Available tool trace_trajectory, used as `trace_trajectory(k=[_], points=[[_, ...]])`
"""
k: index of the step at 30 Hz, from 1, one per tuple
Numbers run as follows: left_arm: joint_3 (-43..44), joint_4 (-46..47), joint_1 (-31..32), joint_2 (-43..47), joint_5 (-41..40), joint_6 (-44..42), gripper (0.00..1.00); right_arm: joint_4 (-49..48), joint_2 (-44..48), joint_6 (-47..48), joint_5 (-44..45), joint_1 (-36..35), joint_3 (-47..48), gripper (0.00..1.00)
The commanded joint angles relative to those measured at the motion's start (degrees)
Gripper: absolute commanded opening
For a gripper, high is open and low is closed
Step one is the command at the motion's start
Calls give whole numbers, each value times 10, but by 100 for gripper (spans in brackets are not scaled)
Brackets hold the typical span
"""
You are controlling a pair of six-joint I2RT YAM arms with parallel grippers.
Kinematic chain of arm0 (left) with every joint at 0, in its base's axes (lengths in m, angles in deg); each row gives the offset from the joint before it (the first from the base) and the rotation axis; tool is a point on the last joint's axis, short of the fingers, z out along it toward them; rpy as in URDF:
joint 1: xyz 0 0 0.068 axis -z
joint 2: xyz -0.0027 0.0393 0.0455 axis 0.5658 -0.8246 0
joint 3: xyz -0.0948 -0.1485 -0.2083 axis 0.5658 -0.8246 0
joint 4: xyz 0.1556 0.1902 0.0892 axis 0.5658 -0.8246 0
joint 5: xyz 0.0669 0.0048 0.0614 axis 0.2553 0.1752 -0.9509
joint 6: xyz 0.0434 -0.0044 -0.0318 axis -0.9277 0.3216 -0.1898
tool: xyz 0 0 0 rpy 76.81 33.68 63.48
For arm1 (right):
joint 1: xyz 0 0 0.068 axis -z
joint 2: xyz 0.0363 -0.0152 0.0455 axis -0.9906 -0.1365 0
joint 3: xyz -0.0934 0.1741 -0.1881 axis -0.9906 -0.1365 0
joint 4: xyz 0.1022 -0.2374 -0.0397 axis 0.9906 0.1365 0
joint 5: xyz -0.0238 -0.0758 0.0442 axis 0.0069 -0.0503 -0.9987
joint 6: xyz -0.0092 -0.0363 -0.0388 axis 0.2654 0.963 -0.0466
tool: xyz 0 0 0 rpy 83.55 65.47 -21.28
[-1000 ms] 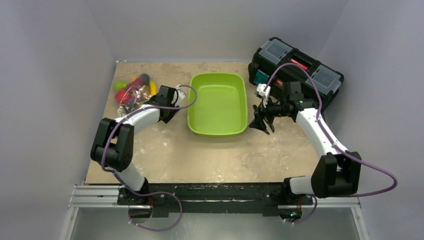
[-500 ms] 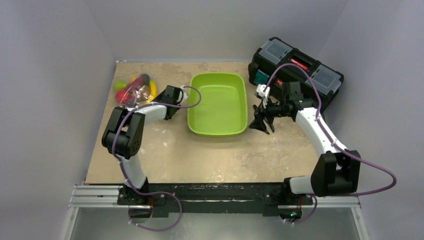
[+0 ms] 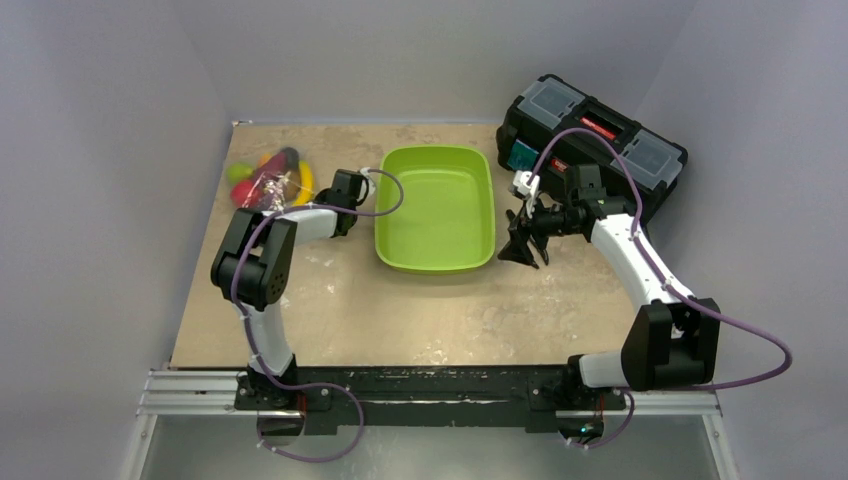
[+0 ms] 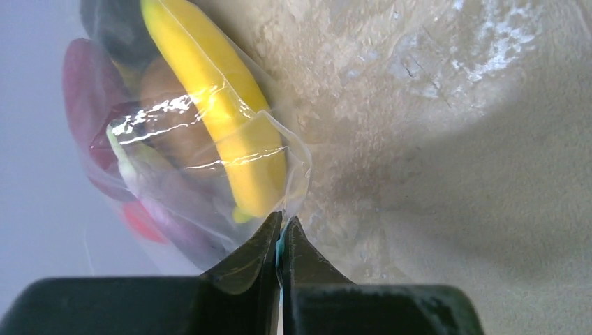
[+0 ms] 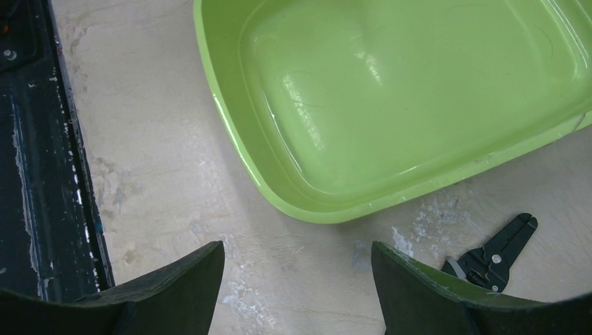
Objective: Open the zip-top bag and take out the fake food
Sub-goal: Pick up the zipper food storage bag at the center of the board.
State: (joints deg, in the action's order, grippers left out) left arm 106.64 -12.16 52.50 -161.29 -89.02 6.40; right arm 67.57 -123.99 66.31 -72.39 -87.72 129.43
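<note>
The zip-top bag [image 3: 270,182] lies at the table's far left, clear and crinkly, with the fake food inside. The left wrist view shows the bag [image 4: 279,150] close up: a yellow banana [image 4: 216,118], a red piece [image 4: 84,91] and a purple piece [image 4: 174,216] show through the plastic. My left gripper [image 3: 312,197] is shut on the bag's near corner, and a sliver of teal zipper strip shows between its fingertips [image 4: 281,223]. My right gripper [image 3: 522,250] stands open [image 5: 297,252] over bare table by the tray's right side, holding nothing.
A lime-green tray [image 3: 384,215] sits mid-table and holds nothing; its rim [image 5: 314,213] lies just ahead of the right gripper. Black-handled pliers [image 5: 492,255] lie beside the right finger. A black toolbox [image 3: 595,140] stands at the back right.
The left gripper has closed on the bag's corner, and the left arm's elbow has swung inward to the right. The right arm has not moved.
</note>
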Motion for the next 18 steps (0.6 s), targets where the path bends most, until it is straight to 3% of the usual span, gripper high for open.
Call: trace_trajectory(k=[1, 5, 12, 18], points=[[-10, 50, 0, 61, -21, -29, 0, 10, 4, 13, -22, 3, 26, 76], [-38, 15, 0, 148, -14, -30, 0, 23, 7, 26, -24, 3, 31, 76], [-34, -298, 0, 306, 98, 68, 0, 91, 1, 82, -35, 4, 62, 76], [-22, -442, 1, 462, 181, 75, 0, 180, -22, 153, -71, -3, 123, 76]])
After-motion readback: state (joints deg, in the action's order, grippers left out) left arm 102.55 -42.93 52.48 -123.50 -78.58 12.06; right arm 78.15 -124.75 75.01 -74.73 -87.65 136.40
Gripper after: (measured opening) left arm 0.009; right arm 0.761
